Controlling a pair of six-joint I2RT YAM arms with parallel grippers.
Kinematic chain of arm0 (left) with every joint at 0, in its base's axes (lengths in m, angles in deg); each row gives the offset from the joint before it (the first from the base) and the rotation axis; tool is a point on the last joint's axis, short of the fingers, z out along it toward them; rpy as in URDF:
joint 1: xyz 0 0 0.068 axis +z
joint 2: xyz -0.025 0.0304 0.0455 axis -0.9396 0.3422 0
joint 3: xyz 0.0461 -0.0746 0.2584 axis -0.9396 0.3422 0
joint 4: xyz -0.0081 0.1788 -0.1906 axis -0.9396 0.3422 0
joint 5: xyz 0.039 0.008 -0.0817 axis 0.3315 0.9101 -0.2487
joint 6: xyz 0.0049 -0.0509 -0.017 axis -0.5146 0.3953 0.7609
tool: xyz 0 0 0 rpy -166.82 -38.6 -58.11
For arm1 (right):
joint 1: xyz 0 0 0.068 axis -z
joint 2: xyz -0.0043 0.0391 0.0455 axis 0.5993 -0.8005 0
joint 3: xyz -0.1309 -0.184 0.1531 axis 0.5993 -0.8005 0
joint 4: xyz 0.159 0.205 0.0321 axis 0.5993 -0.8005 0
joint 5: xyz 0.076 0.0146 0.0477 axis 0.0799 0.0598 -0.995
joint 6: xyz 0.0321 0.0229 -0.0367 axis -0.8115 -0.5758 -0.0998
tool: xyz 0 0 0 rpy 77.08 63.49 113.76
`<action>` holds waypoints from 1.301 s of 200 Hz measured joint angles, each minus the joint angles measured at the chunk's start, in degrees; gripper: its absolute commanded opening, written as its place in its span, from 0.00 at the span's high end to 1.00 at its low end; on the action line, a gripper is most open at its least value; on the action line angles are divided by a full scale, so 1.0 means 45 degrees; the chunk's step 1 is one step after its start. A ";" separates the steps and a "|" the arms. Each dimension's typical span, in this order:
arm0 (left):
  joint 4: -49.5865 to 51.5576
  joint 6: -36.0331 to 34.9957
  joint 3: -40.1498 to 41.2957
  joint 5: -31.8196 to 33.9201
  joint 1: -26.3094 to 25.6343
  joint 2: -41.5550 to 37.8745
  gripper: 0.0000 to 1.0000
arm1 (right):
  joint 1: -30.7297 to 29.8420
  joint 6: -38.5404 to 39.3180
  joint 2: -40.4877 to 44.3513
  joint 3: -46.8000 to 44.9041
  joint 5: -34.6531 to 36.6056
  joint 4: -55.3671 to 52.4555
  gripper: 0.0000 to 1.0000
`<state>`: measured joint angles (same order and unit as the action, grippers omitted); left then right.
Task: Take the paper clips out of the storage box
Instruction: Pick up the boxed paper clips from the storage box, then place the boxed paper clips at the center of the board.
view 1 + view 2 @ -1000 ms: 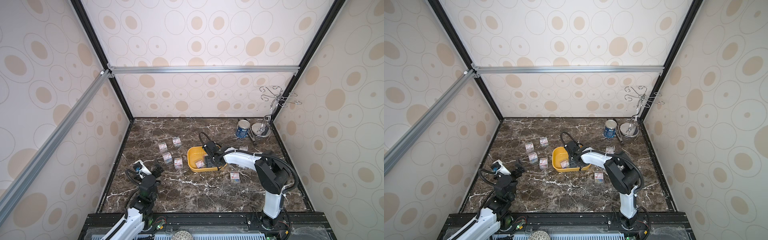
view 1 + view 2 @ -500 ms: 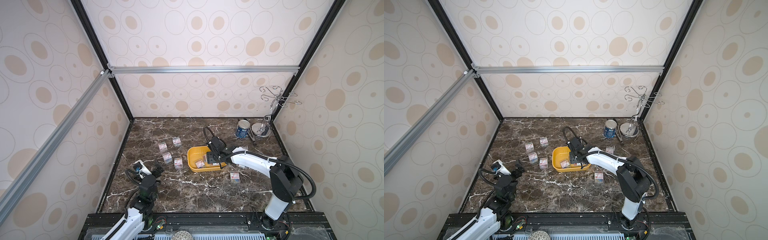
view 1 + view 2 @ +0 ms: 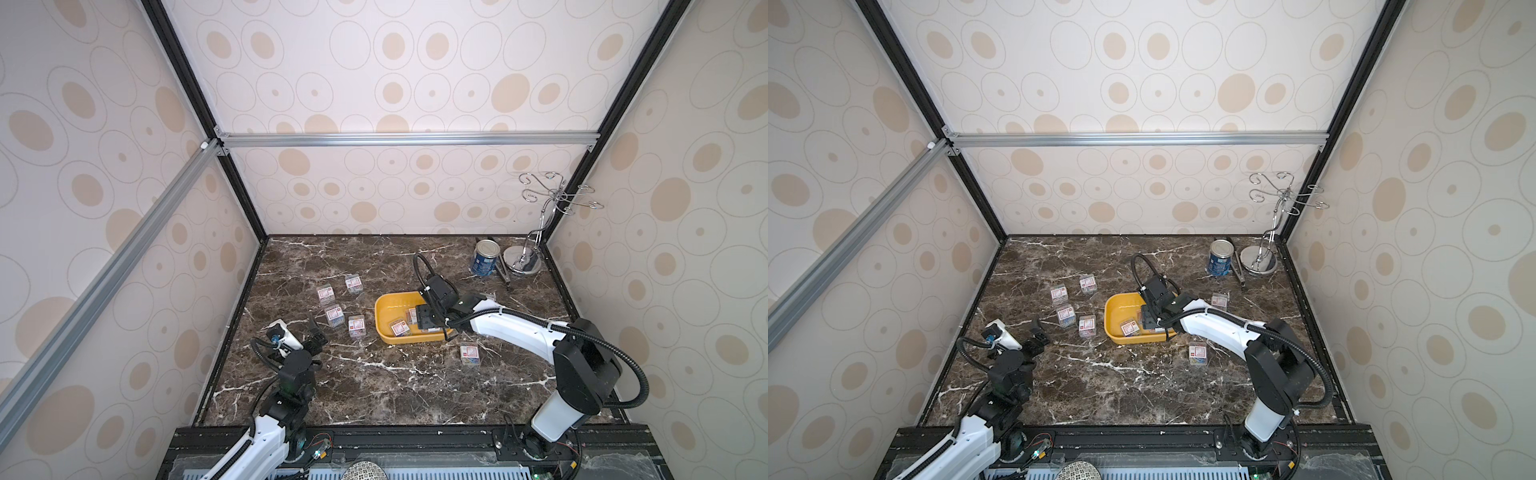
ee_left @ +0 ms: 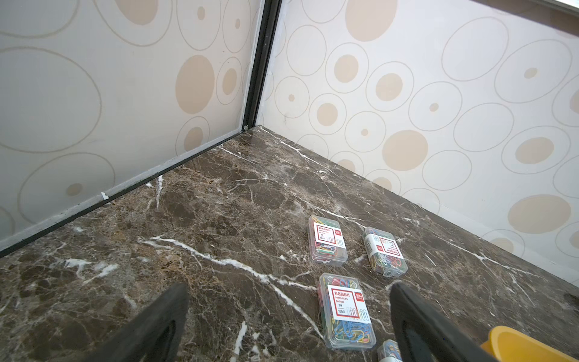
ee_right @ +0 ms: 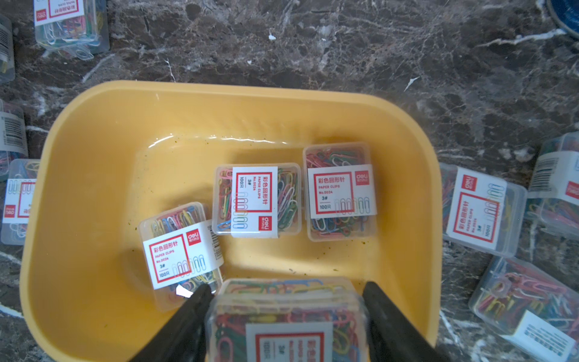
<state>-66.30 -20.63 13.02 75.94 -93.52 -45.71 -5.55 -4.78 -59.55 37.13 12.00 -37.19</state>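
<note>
As it grips paper clips point(image 5: 282, 310), right end effector point(image 5: 286, 287) half open

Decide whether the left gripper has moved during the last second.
No. Measured against the yellow storage box, the left gripper sits in the same place as a second ago, jaws open and empty.

My right arm point(image 3: 507, 328) is hiding the storage box point(image 3: 380, 309) rim at 3 o'clock; paper clips box point(image 5: 288, 319) I'm gripping is running off-frame.
</note>
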 measured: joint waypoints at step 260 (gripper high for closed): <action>0.0005 0.0083 0.0000 0.0039 0.0000 0.0010 0.00 | -0.1671 -0.1496 0.4386 -0.5090 0.0748 0.1404 0.39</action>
<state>-66.28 -20.25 13.02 76.12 -93.52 -45.66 -13.07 -11.52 -39.82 14.22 15.37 -30.88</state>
